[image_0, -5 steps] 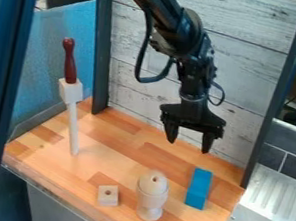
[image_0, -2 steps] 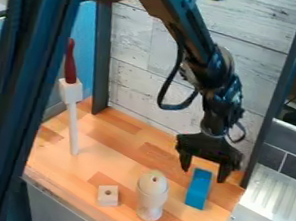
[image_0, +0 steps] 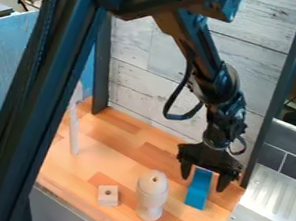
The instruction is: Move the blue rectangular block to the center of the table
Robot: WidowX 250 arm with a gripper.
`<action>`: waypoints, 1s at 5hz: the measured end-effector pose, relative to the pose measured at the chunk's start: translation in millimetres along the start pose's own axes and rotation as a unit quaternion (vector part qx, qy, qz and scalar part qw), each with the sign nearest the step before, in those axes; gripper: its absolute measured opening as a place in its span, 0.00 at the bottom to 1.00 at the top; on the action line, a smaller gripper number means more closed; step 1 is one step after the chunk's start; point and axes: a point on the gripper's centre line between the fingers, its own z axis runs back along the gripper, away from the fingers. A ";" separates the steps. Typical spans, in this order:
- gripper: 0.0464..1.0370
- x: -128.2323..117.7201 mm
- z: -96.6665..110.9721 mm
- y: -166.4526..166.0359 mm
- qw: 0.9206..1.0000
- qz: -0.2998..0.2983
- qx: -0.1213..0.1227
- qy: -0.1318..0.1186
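The gripper was set wide, its 2 fingers apart at the far end of the blue block, which lay near the right edge of the bench.

On one table are one blue block at four o'clock, one pale block at seven, one egg cup at six and one rod at ten.
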 end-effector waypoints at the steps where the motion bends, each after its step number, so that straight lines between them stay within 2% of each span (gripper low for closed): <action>1: 0.96 3.8 -6.2 -1.5 1.000 0.001 0.002 0.002; 2: 0.91 10.8 -7.8 -1.6 1.000 0.003 0.003 0.001; 3: 0.62 5.1 -21.0 9.4 0.999 0.020 0.007 0.031; 4: 0.56 4.5 -20.4 10.7 0.999 0.028 -0.007 0.043; 5: 0.56 2.0 -13.8 10.7 0.997 0.027 -0.031 0.063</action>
